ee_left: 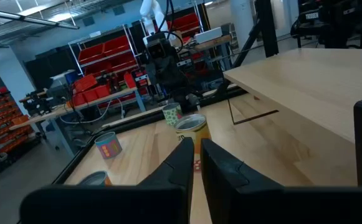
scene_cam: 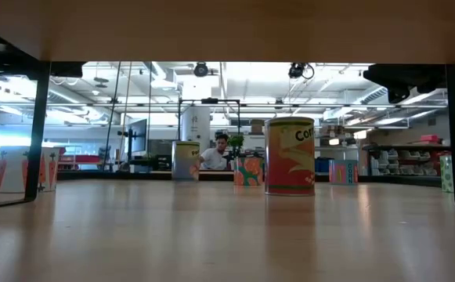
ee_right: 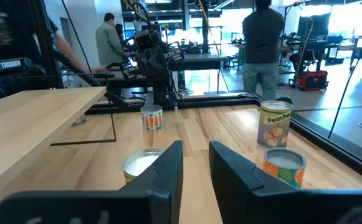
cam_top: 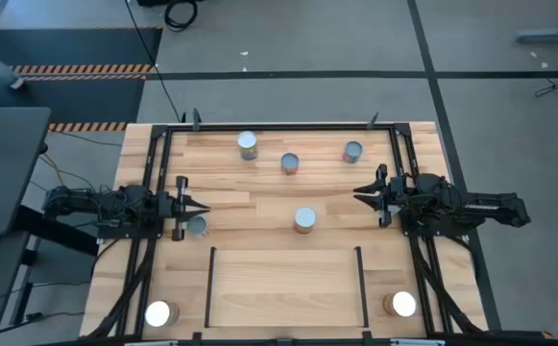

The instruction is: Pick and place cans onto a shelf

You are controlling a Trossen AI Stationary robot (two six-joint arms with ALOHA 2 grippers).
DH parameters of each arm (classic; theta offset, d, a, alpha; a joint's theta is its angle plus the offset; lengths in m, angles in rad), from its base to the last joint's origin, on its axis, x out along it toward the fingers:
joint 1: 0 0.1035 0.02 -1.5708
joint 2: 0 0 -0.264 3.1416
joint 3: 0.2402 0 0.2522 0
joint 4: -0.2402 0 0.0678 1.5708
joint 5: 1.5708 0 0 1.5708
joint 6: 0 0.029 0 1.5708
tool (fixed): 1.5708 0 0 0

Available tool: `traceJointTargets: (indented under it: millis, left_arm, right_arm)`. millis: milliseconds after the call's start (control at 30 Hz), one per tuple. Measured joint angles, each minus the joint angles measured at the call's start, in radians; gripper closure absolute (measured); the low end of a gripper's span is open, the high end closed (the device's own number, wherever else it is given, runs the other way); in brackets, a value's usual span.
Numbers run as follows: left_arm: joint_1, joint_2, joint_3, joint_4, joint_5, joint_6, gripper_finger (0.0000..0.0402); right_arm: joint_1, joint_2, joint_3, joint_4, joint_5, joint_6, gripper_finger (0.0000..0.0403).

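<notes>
Cans (cam_top: pixel 304 219): you have seven loose on the table, none on shelf (cam_top: pixel 283 288). Left gripper (cam_top: pixel 202 205) at nine o'clock, right gripper (cam_top: pixel 359 196) at three, both narrow, empty.

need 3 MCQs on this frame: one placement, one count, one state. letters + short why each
1. Where do the two bright-topped cans stand relative to the shelf?
A. on its panel
B. one on each side, outside its rails
C. both behind it, mid-table

2. How many cans show in the high view?
A. three
B. seven
C. ten

3. What state is the left gripper in?
A. shut, holding nothing
B. shut on a can
C. wide open

Key:
1 B: each stands on the planks beyond a black rail.
2 B: those two, three near the far edge, one mid-table, and one beside the left gripper.
3 A: its fingers nearly meet with nothing between them; the right gripper waits opposite.
</notes>
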Motion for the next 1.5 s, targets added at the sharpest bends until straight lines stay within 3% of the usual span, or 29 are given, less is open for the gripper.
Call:
traceJointTargets:
  millis: [1167, 1233, 1400, 1500]
  left_arm:
    - [0.000, 0.000, 0.000, 0.028, -0.014, -0.006, 0.0365]
    - [0.000, 0.000, 0.000, 0.052, -0.093, -0.064, 0.0365]
    - [0.001, 0.000, 0.000, 0.075, -0.595, -0.348, 0.0365]
    - [0.003, 0.001, 0.000, 0.078, -0.803, -0.408, 0.0365]
  right_arm:
    - [0.000, 0.000, 0.000, 0.000, 0.000, 0.000, 0.0318]
    - [0.000, 0.000, 0.000, 0.000, 0.000, 0.000, 0.0318]
    - [0.000, 0.000, 0.000, 0.000, 0.047, -0.085, 0.0318]
    - [-0.001, 0.000, 0.000, 0.001, 0.079, -0.210, 0.0318]
